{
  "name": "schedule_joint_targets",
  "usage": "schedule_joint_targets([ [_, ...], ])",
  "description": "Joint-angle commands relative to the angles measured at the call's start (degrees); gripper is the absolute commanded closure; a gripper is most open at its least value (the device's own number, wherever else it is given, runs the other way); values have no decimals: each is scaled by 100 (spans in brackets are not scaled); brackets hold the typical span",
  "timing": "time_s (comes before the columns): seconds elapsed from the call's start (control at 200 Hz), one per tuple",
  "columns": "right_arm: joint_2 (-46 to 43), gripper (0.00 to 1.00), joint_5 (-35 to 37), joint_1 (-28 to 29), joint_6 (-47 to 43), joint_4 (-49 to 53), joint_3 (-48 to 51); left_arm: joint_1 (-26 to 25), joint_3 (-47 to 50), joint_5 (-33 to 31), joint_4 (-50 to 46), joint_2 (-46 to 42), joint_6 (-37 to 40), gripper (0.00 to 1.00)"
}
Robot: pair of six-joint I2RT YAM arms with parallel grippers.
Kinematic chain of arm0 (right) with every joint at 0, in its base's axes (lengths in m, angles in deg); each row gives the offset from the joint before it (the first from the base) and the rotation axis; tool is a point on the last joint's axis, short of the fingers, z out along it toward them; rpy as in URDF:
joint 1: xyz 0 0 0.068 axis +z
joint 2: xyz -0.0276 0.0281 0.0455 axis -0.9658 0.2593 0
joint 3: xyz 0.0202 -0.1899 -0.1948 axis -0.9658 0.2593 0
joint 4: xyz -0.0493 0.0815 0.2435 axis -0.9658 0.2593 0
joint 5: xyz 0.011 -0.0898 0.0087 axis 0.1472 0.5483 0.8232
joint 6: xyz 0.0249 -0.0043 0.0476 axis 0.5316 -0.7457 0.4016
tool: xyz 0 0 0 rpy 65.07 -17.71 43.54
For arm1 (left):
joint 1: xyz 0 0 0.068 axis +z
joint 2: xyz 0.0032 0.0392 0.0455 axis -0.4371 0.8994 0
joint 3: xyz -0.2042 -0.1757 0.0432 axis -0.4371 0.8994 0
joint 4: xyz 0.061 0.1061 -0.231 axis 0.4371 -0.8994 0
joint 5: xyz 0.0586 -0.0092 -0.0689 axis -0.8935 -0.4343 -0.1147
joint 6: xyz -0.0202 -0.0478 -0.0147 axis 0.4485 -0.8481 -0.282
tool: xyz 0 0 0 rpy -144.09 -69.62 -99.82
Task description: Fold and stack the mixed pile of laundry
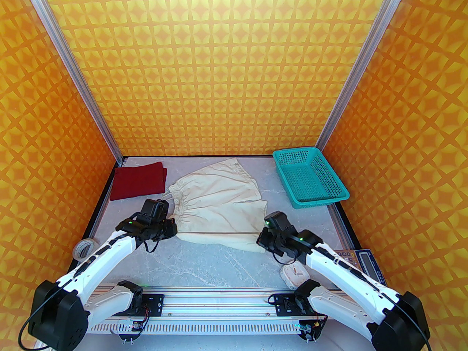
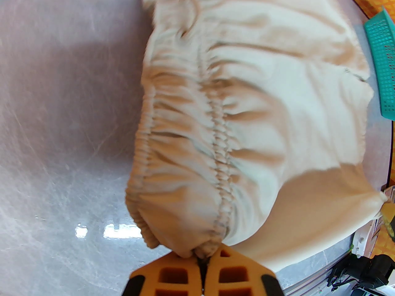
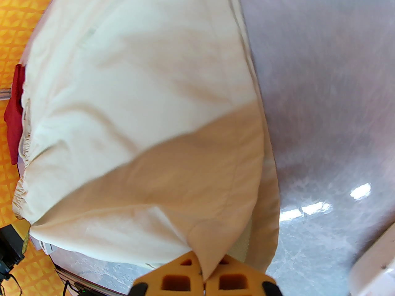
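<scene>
Up close, the left gripper [image 2: 202, 257] is clamped tight on the near end of the gathered waistband of the shorts [image 1: 219, 203], and the right gripper [image 3: 203, 277] pinches a leg's near hem corner. They lie spread across the middle of the table [image 1: 204, 265]. The red shirt [image 1: 139, 185] sits folded far left, just beside the waistband, with the basket [image 1: 310, 181] far right.

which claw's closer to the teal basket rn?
Right. The right claw grips the shorts at their near hem corner, near-left of the basket; the left claw pinches the waistband, across the shorts from it.
</scene>
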Motion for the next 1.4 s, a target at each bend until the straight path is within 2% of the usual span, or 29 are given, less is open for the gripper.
schedule_joint_targets([
  [0.0, -45, 100, 490, -42, -534, 630, -472, -88, -377, -336, -469, -58, 219, 100],
  [0.215, 267, 100, 1522, -121, -1666, 1132, -1751, -120, -1187, -389, -769, -4, 550, 100],
  [0.29, 511, 100, 1642, -306, -2031, 1023, -2161, -102, -1356, -412, -719, 125, 646, 100],
  [0.47, 1588, 100, 1226, -754, -2919, 207, -3149, 104, -1818, -404, -183, 593, 717, 100],
  [0.575, 2457, 100, 934, -824, -3388, -309, -3883, 227, -2145, -312, 51, 1007, 739, 100],
  [0.775, 4192, 100, 476, -875, -4013, -567, -5626, 617, -2278, 11, 585, 1564, 521, 100],
  [1.1, 6173, 100, 298, -1077, -4327, -622, -7640, 1392, -2550, 659, 1268, 2506, -71, 100],
  [1.395, 7677, 100, -328, -1351, -4135, -848, -8829, 1696, -2894, 992, 1740, 3542, -523, 100],
])
